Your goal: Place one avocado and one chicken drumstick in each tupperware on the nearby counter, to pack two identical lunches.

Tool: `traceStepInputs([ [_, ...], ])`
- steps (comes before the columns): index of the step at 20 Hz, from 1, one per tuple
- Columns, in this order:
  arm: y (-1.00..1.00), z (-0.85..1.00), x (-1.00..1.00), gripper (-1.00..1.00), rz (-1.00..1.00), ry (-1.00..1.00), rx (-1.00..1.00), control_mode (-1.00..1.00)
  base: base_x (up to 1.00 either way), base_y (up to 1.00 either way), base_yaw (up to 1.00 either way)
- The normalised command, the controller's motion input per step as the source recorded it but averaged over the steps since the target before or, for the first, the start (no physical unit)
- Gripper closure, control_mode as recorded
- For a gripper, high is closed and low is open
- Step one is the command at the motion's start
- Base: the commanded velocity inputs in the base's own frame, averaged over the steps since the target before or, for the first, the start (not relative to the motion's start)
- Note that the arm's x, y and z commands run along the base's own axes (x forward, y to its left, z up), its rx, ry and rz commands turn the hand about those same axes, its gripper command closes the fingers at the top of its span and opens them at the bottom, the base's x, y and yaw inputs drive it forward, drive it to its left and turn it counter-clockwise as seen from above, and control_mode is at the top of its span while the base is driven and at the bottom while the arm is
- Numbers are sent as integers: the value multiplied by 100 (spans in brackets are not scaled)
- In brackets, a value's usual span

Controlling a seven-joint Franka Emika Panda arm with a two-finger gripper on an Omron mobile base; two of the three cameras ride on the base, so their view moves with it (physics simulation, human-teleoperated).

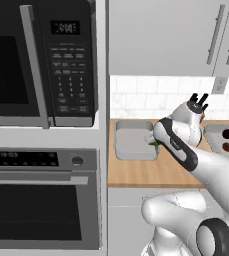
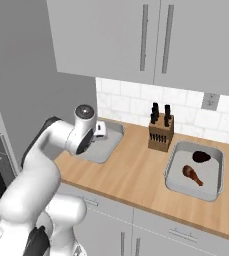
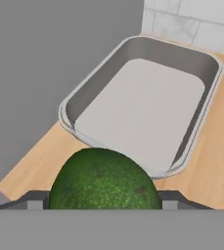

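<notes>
Speckled dark-green avocado (image 3: pixel 103 179), pale-grey tupperware (image 3: pixel 147 53), tan wood-grain counter (image 2: pixel 136 175).

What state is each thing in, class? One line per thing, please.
avocado: gripped between the fingers, above the counter
near tupperware: empty
far tupperware: holds a drumstick and another avocado
microwave: door closed

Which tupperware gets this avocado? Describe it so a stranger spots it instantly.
Start at the tall oven cabinet left of the counter. The tupperware lies right beside it. Unlike the one past the knife block, it holds nothing.
</notes>
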Motion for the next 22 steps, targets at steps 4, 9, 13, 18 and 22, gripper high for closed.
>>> traceStepInputs([
  [4,0,-20,86,100,0,0,0,-100,0,0,0],
  [9,0,-27,74,100,0,0,0,-100,0,0,0],
  [13,0,-29,73,100,0,0,0,-100,0,0,0],
  [18,-1,-26,69,100,0,0,0,-100,0,0,0],
  [22,-18,-34,61,100,0,0,0,-100,0,0,0],
])
